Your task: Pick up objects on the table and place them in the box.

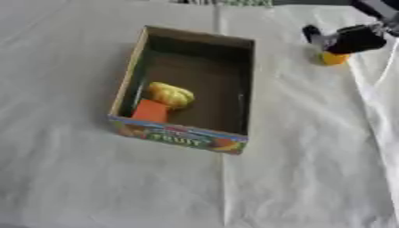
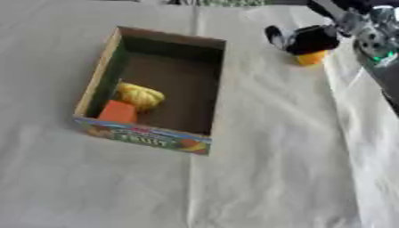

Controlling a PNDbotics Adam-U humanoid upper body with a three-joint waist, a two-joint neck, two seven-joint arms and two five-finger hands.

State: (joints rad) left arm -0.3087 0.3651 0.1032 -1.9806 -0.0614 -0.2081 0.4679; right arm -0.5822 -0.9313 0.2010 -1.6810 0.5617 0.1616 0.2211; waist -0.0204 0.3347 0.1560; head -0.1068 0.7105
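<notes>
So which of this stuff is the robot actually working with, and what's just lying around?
Part of the job:
- cardboard box, open on top
- yellow item and orange block, already inside the box
- orange-yellow object on the table, under the right hand

Just there:
- white cloth covering the table

The left hand is not in view.
</notes>
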